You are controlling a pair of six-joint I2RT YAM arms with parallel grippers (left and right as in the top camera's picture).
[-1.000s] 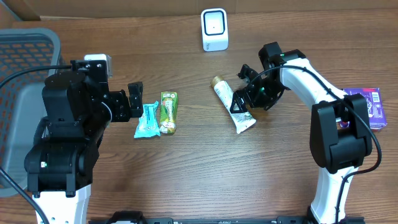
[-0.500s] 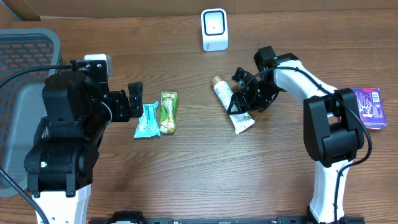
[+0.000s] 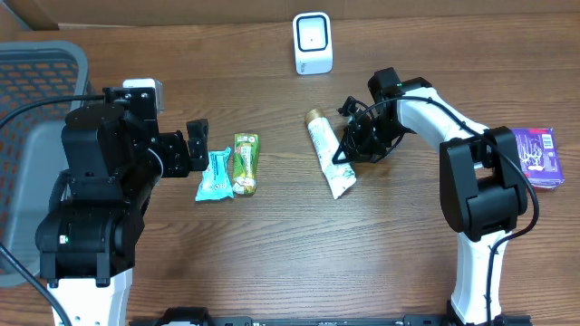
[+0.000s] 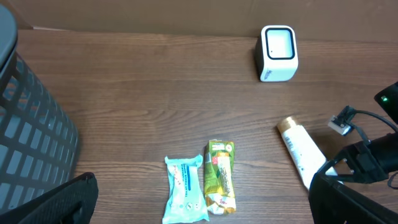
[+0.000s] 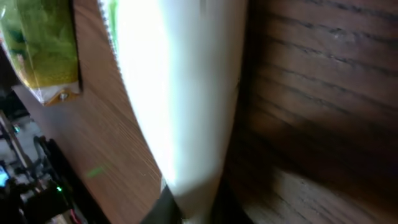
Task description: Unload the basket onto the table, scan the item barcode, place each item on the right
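**Colours on the desk**

Brown wood grain runs right across the desk point(image 3: 272, 263). White tube point(image 3: 328, 158), gold cap point(image 3: 314, 116). White scanner point(image 3: 313, 43) at the far edge. Teal packet point(image 3: 216, 175), green packet point(image 3: 245, 163). Purple box point(image 3: 536, 156) at the right edge, grey latticed basket point(image 3: 36, 63) at the left.

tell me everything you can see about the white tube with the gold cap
White plastic-looking squeeze tube with a gold cap, small print on its side, flat crimped tail. It lies flat on the brown wooden table, cap toward the far edge, tail toward the robot. The right gripper touches its right side.
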